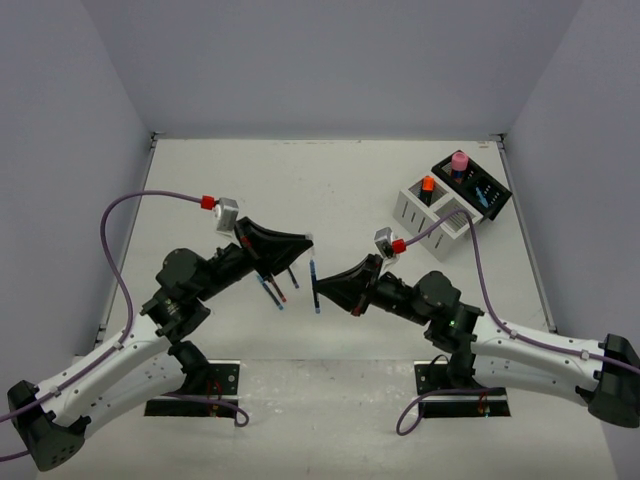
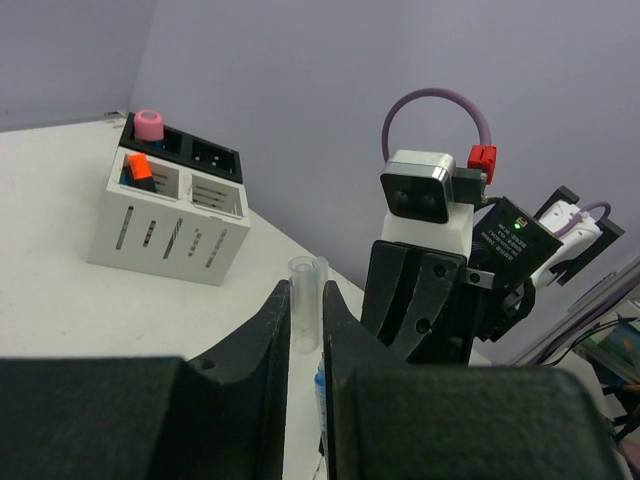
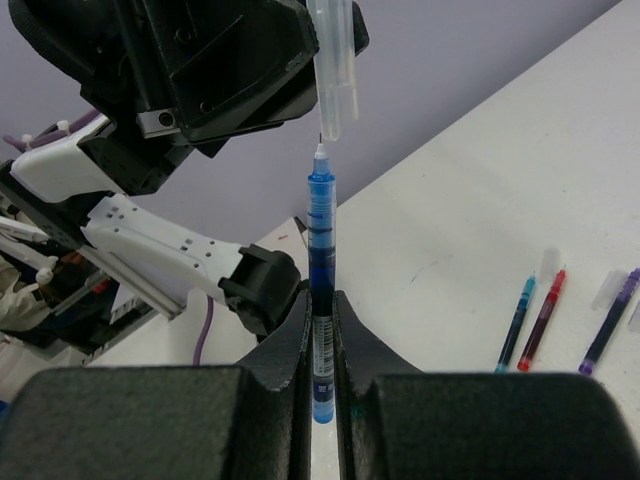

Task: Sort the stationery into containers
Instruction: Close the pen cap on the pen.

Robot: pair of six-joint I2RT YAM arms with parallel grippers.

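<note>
My right gripper (image 3: 320,300) is shut on a blue pen (image 3: 320,215), held upright with its tip uncapped. Just above that tip hangs a clear pen cap (image 3: 332,80), with my left gripper (image 2: 306,292) shut on it (image 2: 304,300). In the top view the two grippers (image 1: 305,243) (image 1: 318,288) meet over the table's middle, and the blue pen (image 1: 314,272) sits between them. A teal pen (image 3: 516,322), a red pen (image 3: 541,318) and a purple pen (image 3: 608,322) lie on the table. The white container (image 1: 412,214) holds an orange highlighter (image 1: 427,184). The black container (image 1: 503,190) holds a pink cylinder (image 1: 459,160).
Both containers stand side by side at the back right, near the right wall. The loose pens (image 1: 280,290) lie under my left arm's wrist. Purple cables loop off both arms.
</note>
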